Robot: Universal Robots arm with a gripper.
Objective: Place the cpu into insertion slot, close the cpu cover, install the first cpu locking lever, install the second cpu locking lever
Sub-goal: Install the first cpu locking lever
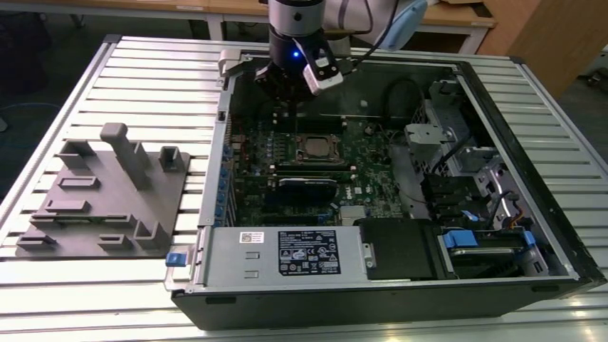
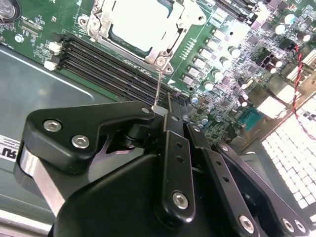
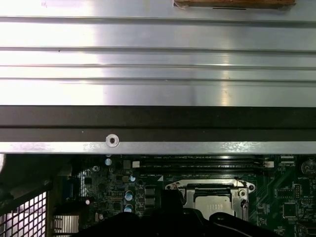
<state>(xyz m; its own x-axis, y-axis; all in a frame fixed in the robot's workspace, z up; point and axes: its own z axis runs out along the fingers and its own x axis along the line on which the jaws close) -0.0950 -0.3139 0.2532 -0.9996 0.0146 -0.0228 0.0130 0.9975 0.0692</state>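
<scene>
The cpu (image 2: 140,24) lies with its silvery top up in the insertion slot (image 1: 318,147) on the green board. The cpu cover (image 2: 160,52) lies flat around it as a metal frame. The same chip (image 3: 213,205) and frame (image 3: 190,186) appear in the first wrist view. A thin wire locking lever (image 2: 157,84) stands up from the socket's corner, and its free end meets the tip of my gripper (image 2: 170,106). My gripper is shut. In the exterior view my gripper (image 1: 283,96) hangs inside the open case, just beyond the socket's far side.
Black memory slots (image 2: 113,69) run between the socket and my gripper. The case's far wall (image 3: 158,123) is close behind. A drive cage (image 1: 475,178) fills the exterior view's right, a labelled metal box (image 1: 285,253) the near side. A grey fixture block (image 1: 105,192) sits on the slatted table (image 1: 142,71).
</scene>
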